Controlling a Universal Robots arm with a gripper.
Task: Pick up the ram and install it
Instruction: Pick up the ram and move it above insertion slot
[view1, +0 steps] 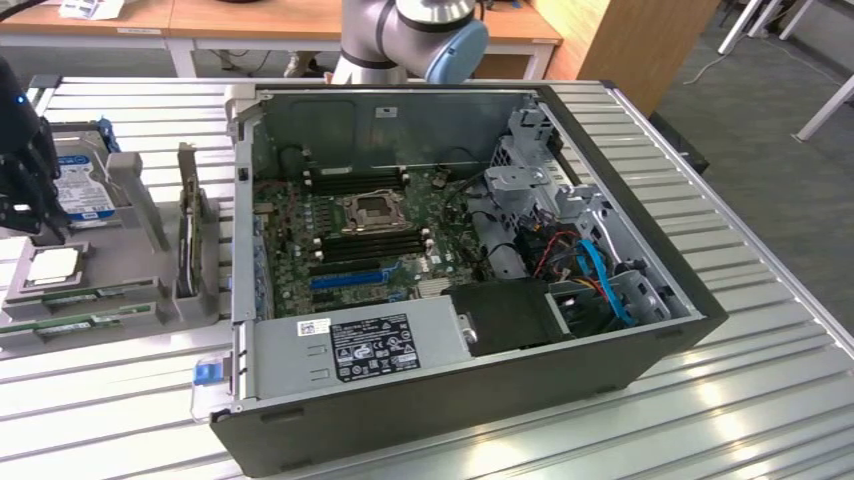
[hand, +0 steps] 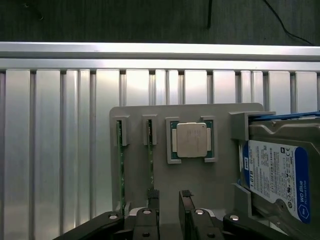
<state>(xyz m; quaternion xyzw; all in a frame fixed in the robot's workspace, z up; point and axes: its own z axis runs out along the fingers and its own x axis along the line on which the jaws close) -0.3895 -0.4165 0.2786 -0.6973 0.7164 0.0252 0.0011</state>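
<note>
Two ram sticks stand on edge side by side in a grey fixture tray (hand: 140, 112), one (hand: 120, 165) nearer the tray's edge and one (hand: 150, 160) beside it. In the exterior view they lie at the left (view1: 83, 294) (view1: 67, 326). My gripper (hand: 169, 197) hovers over the tray, open and empty. One fingertip (hand: 153, 196) sits over the end of the inner stick. In the exterior view the gripper (view1: 34, 225) is the dark shape at the far left. The motherboard's black slots (view1: 376, 240) lie inside the open computer case (view1: 641, 330).
A square silver processor (hand: 192, 140) rests in the tray beside the sticks, and a blue-labelled hard drive (hand: 280, 180) stands past it. A card (view1: 194, 235) stands upright between tray and case. A power supply (view1: 367, 345) and cables (view1: 594, 270) crowd the case.
</note>
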